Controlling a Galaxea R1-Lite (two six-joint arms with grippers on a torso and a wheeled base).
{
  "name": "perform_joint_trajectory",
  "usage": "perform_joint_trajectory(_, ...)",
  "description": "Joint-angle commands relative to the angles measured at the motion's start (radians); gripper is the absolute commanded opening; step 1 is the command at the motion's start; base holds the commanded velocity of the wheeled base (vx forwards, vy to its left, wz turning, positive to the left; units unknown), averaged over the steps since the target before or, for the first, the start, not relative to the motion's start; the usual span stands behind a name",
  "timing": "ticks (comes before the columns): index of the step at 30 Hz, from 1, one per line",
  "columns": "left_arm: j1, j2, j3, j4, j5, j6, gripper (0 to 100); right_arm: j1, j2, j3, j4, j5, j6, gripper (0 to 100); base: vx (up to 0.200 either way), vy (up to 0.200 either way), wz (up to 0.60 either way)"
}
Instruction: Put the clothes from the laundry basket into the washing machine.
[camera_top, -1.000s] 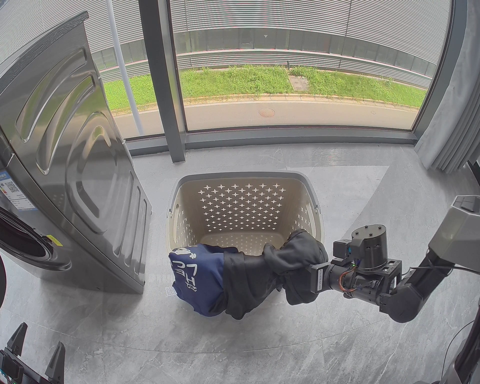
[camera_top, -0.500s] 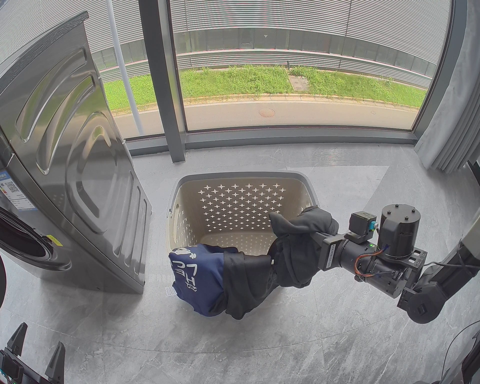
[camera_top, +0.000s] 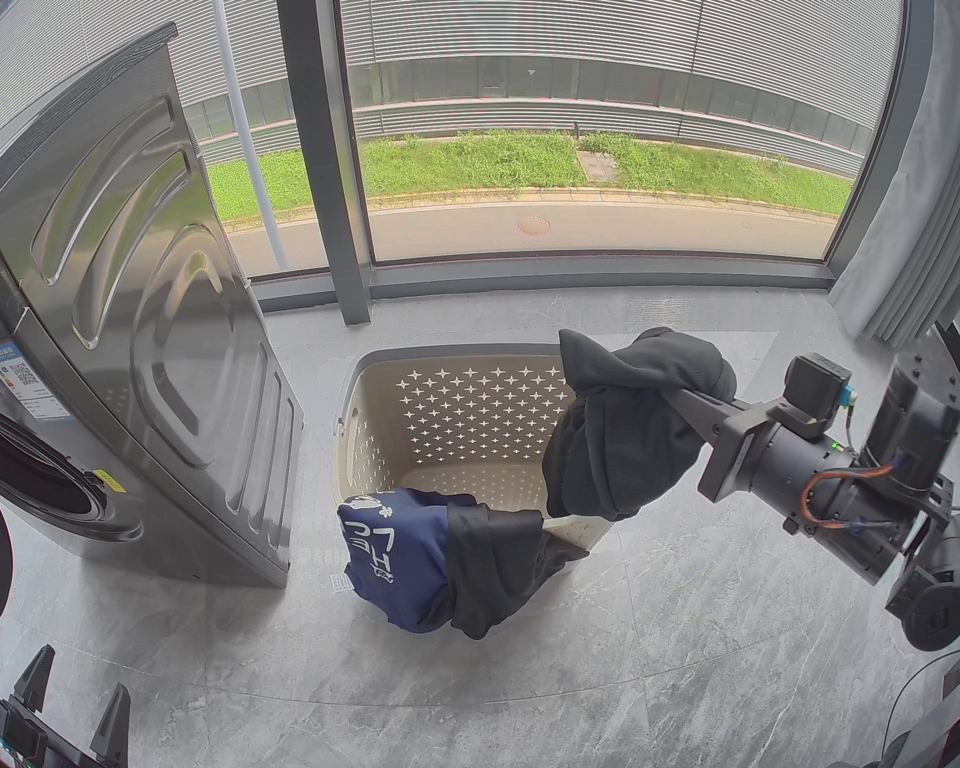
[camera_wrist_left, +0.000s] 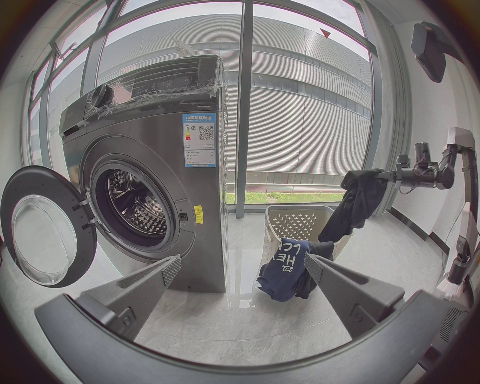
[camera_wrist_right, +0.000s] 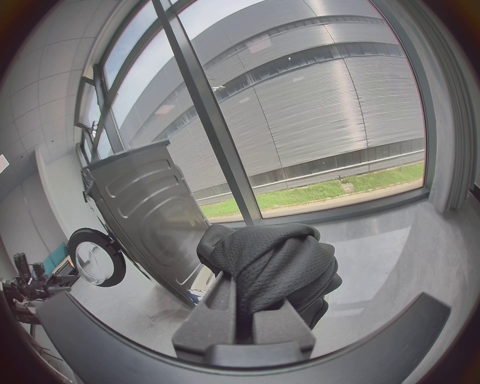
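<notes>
My right gripper (camera_top: 683, 398) is shut on a black garment (camera_top: 620, 430) and holds it in the air above the right side of the beige laundry basket (camera_top: 470, 400); in the right wrist view the black garment (camera_wrist_right: 270, 265) bunches over the closed fingers (camera_wrist_right: 220, 305). Its lower end still trails down to the basket's front rim. A navy blue shirt (camera_top: 395, 555) with white print hangs over that rim beside more black cloth (camera_top: 490, 565). The grey washing machine (camera_top: 130, 320) stands at the left, its round door (camera_wrist_left: 42, 225) swung open and the drum (camera_wrist_left: 132, 205) showing. My left gripper (camera_wrist_left: 240, 262) sits low and open, holding nothing.
A tall window with a dark vertical frame post (camera_top: 325, 160) runs behind the basket. A grey curtain (camera_top: 905, 230) hangs at the far right. Bare grey tiled floor (camera_top: 420, 690) lies in front of the basket and washing machine.
My right gripper has risen and drawn back to the right, lifting the black garment up from the basket's front rim. The navy shirt and the left gripper have stayed put.
</notes>
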Motion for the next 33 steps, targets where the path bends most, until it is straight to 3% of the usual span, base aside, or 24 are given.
perform_joint_trajectory(1, 0.000, -0.016, 0.018, 0.000, 0.000, 0.000, 100, 0.030, -0.129, 0.054, 0.017, 0.002, -0.034, 0, 0.000, 0.000, 0.00)
perform_joint_trajectory(4, 0.000, -0.016, 0.016, 0.000, 0.000, 0.000, 100, 0.031, -0.136, 0.077, 0.010, 0.010, -0.041, 0, 0.000, 0.000, 0.00)
perform_joint_trajectory(13, 0.000, -0.016, 0.016, 0.000, 0.000, -0.002, 100, 0.053, -0.152, 0.070, 0.004, 0.012, -0.041, 0, -0.200, 0.000, 0.00)
perform_joint_trajectory(19, 0.000, -0.016, 0.016, 0.000, 0.000, -0.002, 100, 0.067, -0.149, 0.070, 0.001, 0.013, -0.038, 0, 0.000, 0.000, 0.00)
perform_joint_trajectory(33, 0.000, -0.016, 0.016, 0.000, 0.000, -0.002, 100, 0.077, -0.142, 0.071, -0.002, 0.018, -0.034, 0, 0.000, 0.200, 0.00)
